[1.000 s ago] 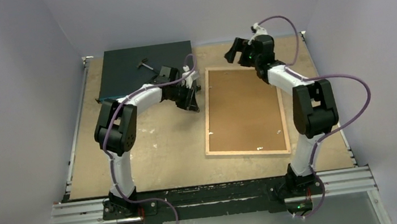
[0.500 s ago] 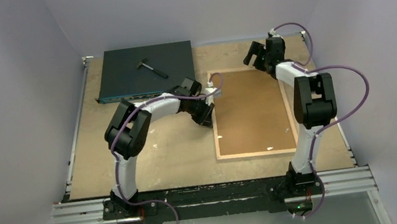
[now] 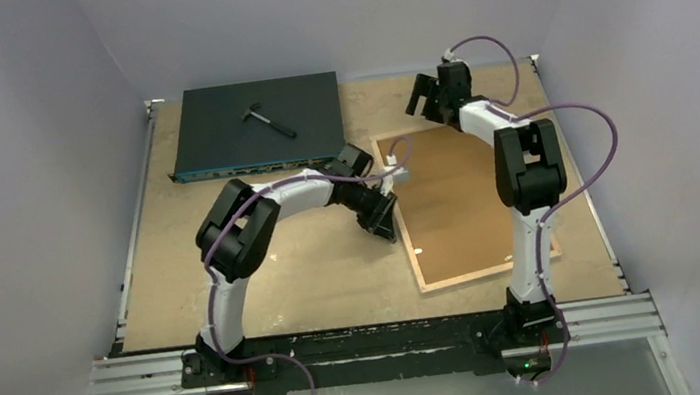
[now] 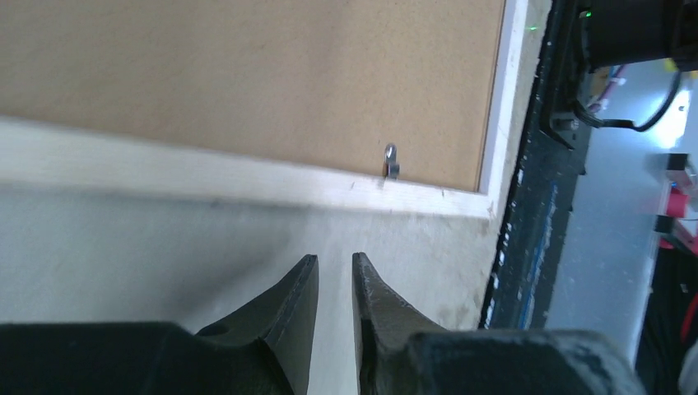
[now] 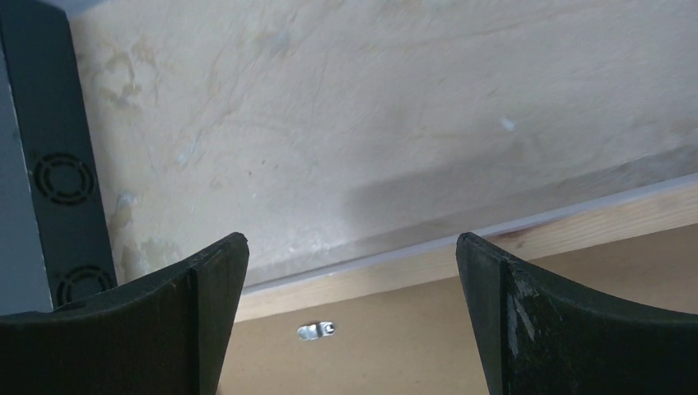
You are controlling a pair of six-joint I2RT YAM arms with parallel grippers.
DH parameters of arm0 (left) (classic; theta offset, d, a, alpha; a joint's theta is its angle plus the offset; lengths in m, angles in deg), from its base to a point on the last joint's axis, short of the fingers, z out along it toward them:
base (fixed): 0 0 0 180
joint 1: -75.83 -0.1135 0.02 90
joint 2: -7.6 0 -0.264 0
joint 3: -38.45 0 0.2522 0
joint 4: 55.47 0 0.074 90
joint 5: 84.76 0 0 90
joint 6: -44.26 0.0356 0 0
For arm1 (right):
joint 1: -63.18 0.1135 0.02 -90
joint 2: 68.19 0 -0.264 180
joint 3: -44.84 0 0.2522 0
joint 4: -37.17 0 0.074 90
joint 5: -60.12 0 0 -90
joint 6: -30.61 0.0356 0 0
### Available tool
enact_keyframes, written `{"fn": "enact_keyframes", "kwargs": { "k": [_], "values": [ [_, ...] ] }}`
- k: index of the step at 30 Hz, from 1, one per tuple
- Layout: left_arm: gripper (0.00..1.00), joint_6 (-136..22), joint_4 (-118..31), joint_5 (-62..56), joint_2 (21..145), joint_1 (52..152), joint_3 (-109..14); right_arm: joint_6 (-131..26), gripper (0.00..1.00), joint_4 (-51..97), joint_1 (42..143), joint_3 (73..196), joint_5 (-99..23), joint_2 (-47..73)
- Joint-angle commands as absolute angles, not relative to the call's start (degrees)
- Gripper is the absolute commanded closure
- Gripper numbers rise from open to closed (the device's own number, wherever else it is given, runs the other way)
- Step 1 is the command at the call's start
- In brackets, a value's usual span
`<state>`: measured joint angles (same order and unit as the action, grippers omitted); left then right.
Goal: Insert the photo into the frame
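The frame [image 3: 476, 274] lies back-up on the right half of the counter [image 3: 315, 272], skewed, its brown backing board [image 3: 457, 199] filling the wood rim; the photo shows in no view (it may lie under the board, I cannot tell). The left gripper [image 3: 387, 221], fingers nearly pressed together and pinching nothing, sits low just beside the frame's left rail. The right gripper [image 3: 424, 98] hangs spread wide over the far rail. The step looks like shifting the frame on the counter. To do it well, keep the left fingertips flat against the rail, bring the right down astride the far rail, then shift the frame slowly, so it does not turn too far
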<state>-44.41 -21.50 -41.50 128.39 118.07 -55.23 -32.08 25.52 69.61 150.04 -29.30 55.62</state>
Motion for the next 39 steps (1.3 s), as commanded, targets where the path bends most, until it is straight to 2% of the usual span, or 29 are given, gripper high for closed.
{"fn": "enact_keyframes", "kwargs": {
  "k": [1,7,10,12,14,17,20,23,26,33,39],
  "values": [
    [0.78,-43.65,-16.71,-46.55,120.57,108.12,-58.91,-34.70,0.02,23.89,72.04,150.15,-23.27,52.89],
    [0.75,-37.50,-6.84,-42.90,116.39,99.38,-62.62,-38.29,0.05,19.31,76.53,157.91,-11.32,57.48],
    [0.74,-36.35,-4.32,-43.35,114.82,96.15,-61.63,-38.51,0.14,17.69,76.82,160.78,-8.92,59.10],
    [0.73,-35.47,-3.01,-43.66,114.15,94.25,-61.21,-38.49,0.16,16.41,76.85,160.95,-7.08,59.37],
    [0.73,-34.73,-2.61,-43.45,113.56,92.82,-60.94,-38.26,0.13,15.64,76.58,159.88,-7.14,58.53],
    [0.71,-34.74,-4.04,-42.33,113.41,92.36,-61.10,-37.69,0.04,16.23,73.51,157.78,-7.65,55.96],
    [0.68,-34.80,-4.57,-43.03,115.22,92.59,-62.82,-35.57,0.01,19.14,68.15,153.05,-12.23,52.05],
    [0.67,-31.94,-3.96,-42.24,116.84,93.42,-63.10,-35.05,0.01,20.79,63.64,150.89,-14.94,50.10],
    [0.66,-29.10,-5.24,-39.30,117.23,95.90,-60.22,-35.59,0.01,19.53,61.04,153.82,-16.03,51.84],
    [0.68,-28.11,-9.98,-34.51,121.84,107.14,-54.99,-34.07,0.01,16.86,57.56,160.08,-18.33,58.79],
    [0.70,-29.22,-14.63,-31.71,126.05,115.31,-55.41,-31.76,0.01,18.97,54.51,159.39,-25.40,61.37]
  ]
}}
